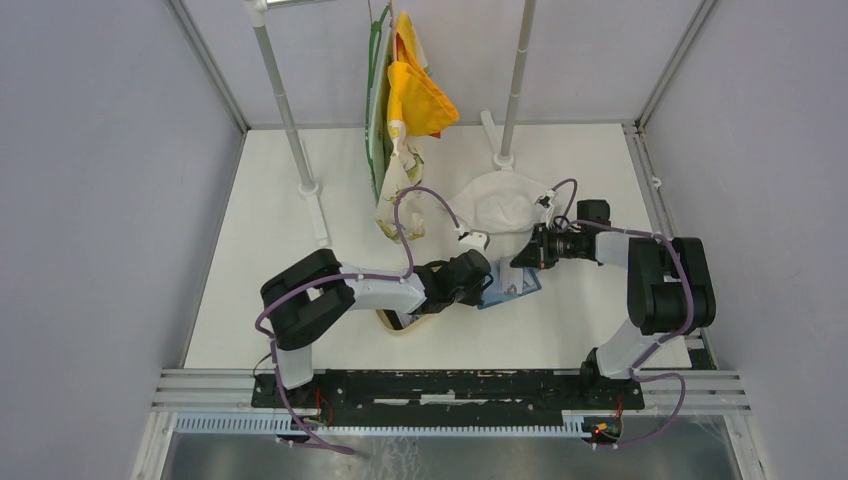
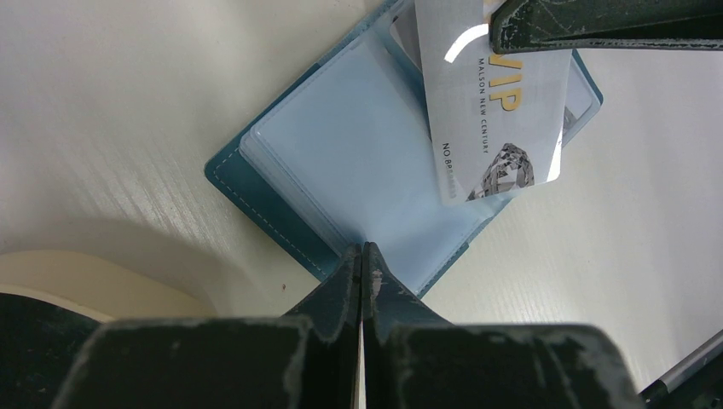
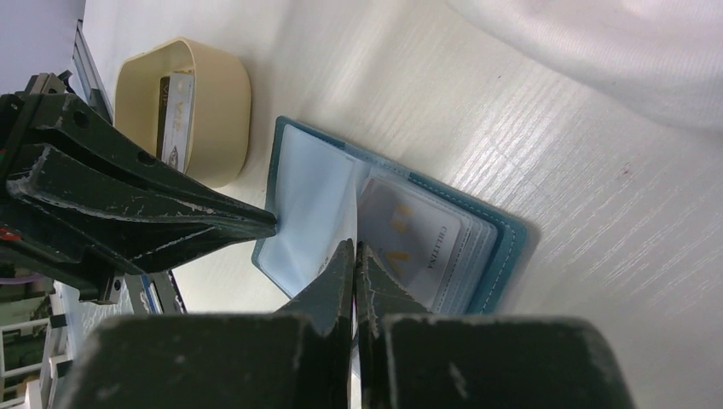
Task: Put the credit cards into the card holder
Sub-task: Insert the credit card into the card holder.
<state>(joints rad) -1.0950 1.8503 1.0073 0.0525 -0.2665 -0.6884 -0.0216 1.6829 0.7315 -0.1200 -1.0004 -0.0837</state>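
Observation:
The blue card holder (image 1: 515, 288) lies open on the table, its clear sleeves (image 2: 341, 153) facing up. My right gripper (image 3: 354, 247) is shut on a silvery credit card (image 2: 490, 128) marked VIP and holds it on edge over the holder's right page. My left gripper (image 2: 362, 251) is shut with nothing between its fingers. Its tips rest on the near edge of the left sleeve (image 3: 298, 196). A second card (image 3: 418, 247) sits inside a sleeve. Another card (image 3: 175, 111) stands in the tan tray (image 3: 213, 94).
The tan tray (image 1: 398, 323) lies partly under my left forearm, just left of the holder. A white cloth (image 1: 500, 205) lies behind the holder. Yellow and patterned cloths (image 1: 415, 95) hang between two poles (image 1: 290, 120) at the back.

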